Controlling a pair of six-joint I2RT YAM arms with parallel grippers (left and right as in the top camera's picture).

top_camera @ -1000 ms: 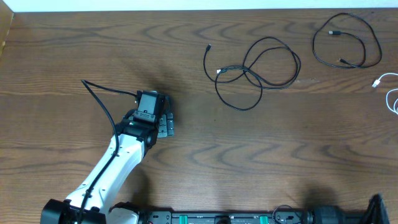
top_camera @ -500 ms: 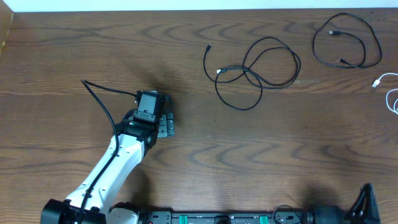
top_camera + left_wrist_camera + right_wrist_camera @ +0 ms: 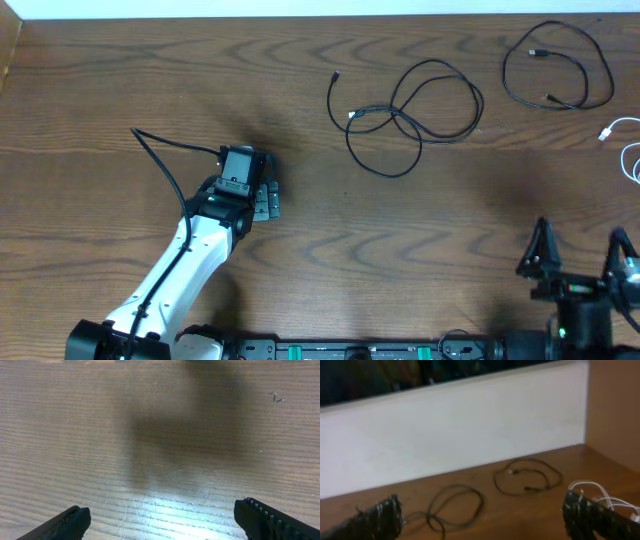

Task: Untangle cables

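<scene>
Three cables sit on the far half of the table (image 3: 120, 80). One black cable (image 3: 415, 115) near centre loops over itself. The 2nd black cable (image 3: 557, 65) rings the far right corner. The white cable (image 3: 628, 150) lies at the right edge, partly cut off. All 3 lie apart. The right gripper (image 3: 580, 250) is at the near edge, jaws spread wide & empty, well short of them. The left gripper (image 3: 262, 197) is on the left, jaws spread over bare wood.
</scene>
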